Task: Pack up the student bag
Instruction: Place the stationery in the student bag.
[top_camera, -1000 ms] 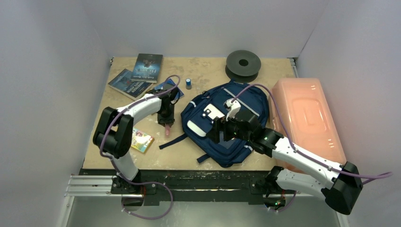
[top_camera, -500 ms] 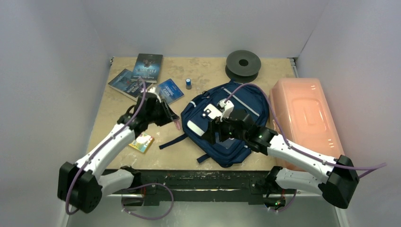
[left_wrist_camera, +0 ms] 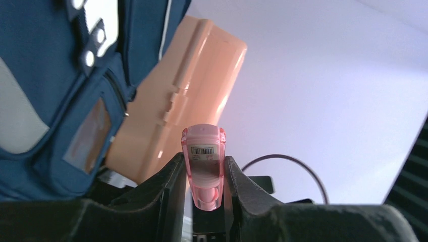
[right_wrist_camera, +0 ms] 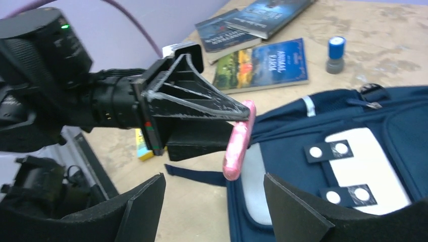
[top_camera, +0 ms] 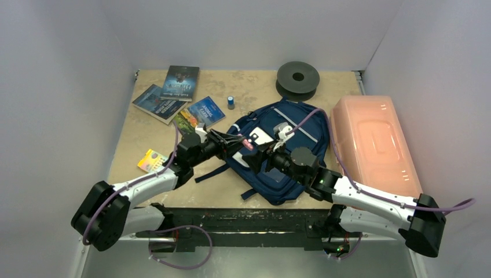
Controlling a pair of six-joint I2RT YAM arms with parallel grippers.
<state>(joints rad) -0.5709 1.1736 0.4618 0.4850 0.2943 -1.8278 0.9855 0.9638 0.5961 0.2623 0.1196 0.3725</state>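
Note:
The student bag point(top_camera: 286, 191), navy with white patches, lies flat in the middle of the table, front side up; it also shows as the bag point(right_wrist_camera: 353, 166) and the bag point(left_wrist_camera: 50, 75). My left gripper point(top_camera: 240, 142) is shut on a pink translucent tube point(left_wrist_camera: 203, 166) with a barcode label. It holds the tube point(right_wrist_camera: 237, 146) in the air over the bag's left edge. My right gripper point(right_wrist_camera: 214, 201) stands open just in front of the tube, facing it, with nothing between its fingers point(right_wrist_camera: 136, 206).
A pink plastic box point(top_camera: 373, 139) stands at the right. A black spool point(top_camera: 298, 78) sits at the back. Books point(top_camera: 179, 81) lie at the back left, with a small blue stamp point(top_camera: 231, 102) and a yellow booklet point(top_camera: 151, 159).
My left arm has swung right from the table's left side, carrying the pink tube over the bag's edge. My right gripper has shifted left toward it, its jaws narrowing a little.

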